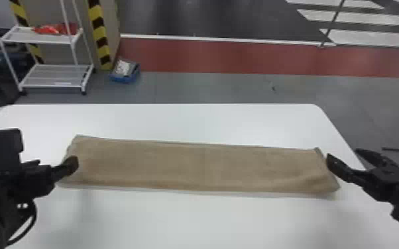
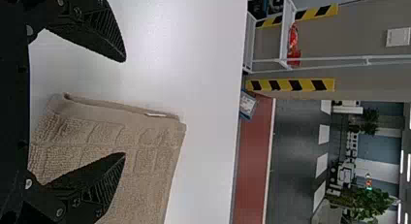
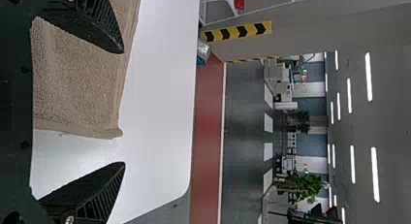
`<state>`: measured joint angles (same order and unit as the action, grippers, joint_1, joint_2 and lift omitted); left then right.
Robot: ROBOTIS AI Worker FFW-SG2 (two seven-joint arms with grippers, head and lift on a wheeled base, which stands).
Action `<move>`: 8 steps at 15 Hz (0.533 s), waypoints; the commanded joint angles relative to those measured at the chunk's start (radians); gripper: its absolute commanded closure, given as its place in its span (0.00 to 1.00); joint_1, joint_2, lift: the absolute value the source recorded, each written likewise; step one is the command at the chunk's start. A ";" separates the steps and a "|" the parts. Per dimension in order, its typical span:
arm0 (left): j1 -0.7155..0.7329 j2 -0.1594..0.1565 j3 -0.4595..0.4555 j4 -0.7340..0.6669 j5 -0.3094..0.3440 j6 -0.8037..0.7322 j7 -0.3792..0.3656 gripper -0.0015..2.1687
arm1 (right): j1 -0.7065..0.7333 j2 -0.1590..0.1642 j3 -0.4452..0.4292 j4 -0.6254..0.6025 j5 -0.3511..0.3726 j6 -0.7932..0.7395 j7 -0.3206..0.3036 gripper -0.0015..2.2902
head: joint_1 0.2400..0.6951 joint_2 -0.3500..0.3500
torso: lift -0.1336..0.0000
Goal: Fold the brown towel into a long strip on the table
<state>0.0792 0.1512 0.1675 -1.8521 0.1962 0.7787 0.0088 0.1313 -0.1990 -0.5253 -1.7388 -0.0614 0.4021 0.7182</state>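
Brown towel (image 1: 202, 169), one in number, lies as a long flat strip across the white tabletop (image 1: 205, 218). We count two hands, each with two fingers standing apart and gripping nothing. Our left hand (image 1: 55, 165) stands in the way at the strip's left end, where one fingertip covers part of the cloth; we cannot tell whether it touches. Our right hand (image 1: 343, 154) is at the right end, one fingertip just beside the cloth's edge. Beyond the tabletop we note one white rack (image 1: 54, 80) with two visible shelves, red packets (image 1: 54, 29) on the upper; two yellow-and-black striped bands (image 1: 99, 33); one blue container (image 1: 124, 78) on the floor; and one red floor strip (image 1: 228, 56).
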 commanded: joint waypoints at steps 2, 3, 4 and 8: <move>-0.001 0.004 -0.002 0.004 -0.015 0.034 -0.016 0.17 | -0.009 0.000 0.002 0.022 -0.014 0.002 0.007 0.03 | 1.00 0.36 | 0.14; -0.001 0.008 -0.003 0.002 -0.015 0.052 -0.018 0.18 | -0.010 -0.002 0.002 0.028 -0.021 0.002 0.009 0.03 | 1.00 0.36 | 0.14; -0.001 0.010 -0.005 0.004 -0.017 0.052 -0.018 0.27 | -0.012 -0.002 0.001 0.033 -0.021 -0.001 0.014 0.03 | 1.00 0.36 | 0.14; -0.003 0.019 -0.005 0.004 -0.017 0.061 -0.018 0.31 | -0.022 -0.003 0.002 0.044 -0.025 -0.004 0.024 0.03 | 1.00 0.36 | 0.14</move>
<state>0.0768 0.1667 0.1627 -1.8493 0.1795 0.8343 -0.0092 0.1132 -0.2029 -0.5245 -1.6989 -0.0849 0.3986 0.7428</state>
